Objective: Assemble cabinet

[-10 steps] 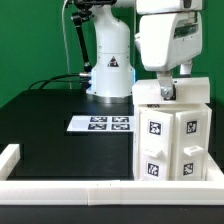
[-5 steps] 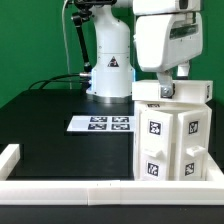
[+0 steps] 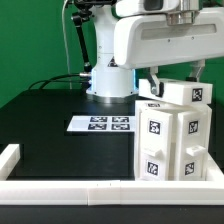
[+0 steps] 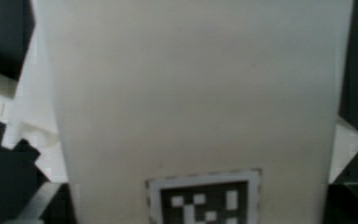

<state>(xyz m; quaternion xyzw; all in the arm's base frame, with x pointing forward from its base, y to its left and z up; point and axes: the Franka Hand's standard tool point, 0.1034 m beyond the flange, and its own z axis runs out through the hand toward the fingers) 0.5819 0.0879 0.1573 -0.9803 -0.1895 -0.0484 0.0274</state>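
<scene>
A black desk (image 3: 50, 125) against a green backdrop. The cabinet (image 3: 172, 135) stands at the near edge, toward the exterior view's right; its top panel now sits tilted, the arm having swung over it. Claw hidden: state unclear.

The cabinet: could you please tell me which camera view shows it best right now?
The exterior view shows the cabinet best: its boxy white body and several tags are visible on the table. The wrist view shows only a blurred close-up of one white panel with a single tag.

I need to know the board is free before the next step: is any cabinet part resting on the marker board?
No: the marker board lies bare on the black table, apart from the cabinet.
</scene>
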